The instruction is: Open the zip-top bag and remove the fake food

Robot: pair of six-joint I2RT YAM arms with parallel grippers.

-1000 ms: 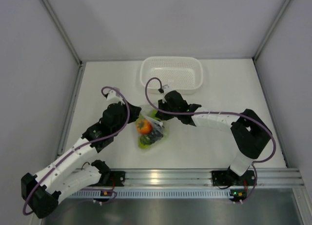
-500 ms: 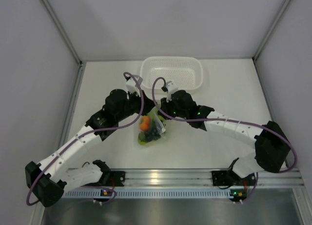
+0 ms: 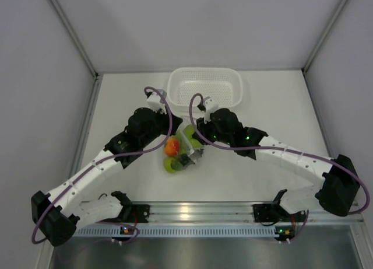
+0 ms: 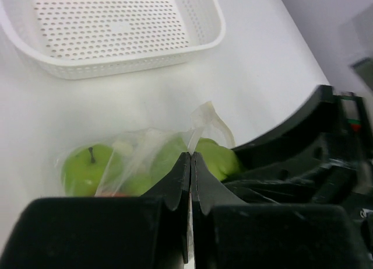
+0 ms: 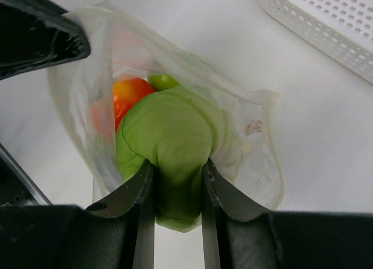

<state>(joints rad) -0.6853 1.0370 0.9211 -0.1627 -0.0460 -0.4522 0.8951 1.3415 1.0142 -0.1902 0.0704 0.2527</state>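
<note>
Shifted bag [image 3: 192, 154]; right fingers [image 5: 135, 190] pinch pear [image 5: 169, 135].

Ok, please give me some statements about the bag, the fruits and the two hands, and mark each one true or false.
1. The left hand is shut on the film of the zip-top bag. True.
2. The red-yellow apple lies inside the bag. True.
3. The right hand grips that apple. False: its fingers clamp a green fruit.
4. The white basket holds fruit. False: no fruit shows in it.
</note>
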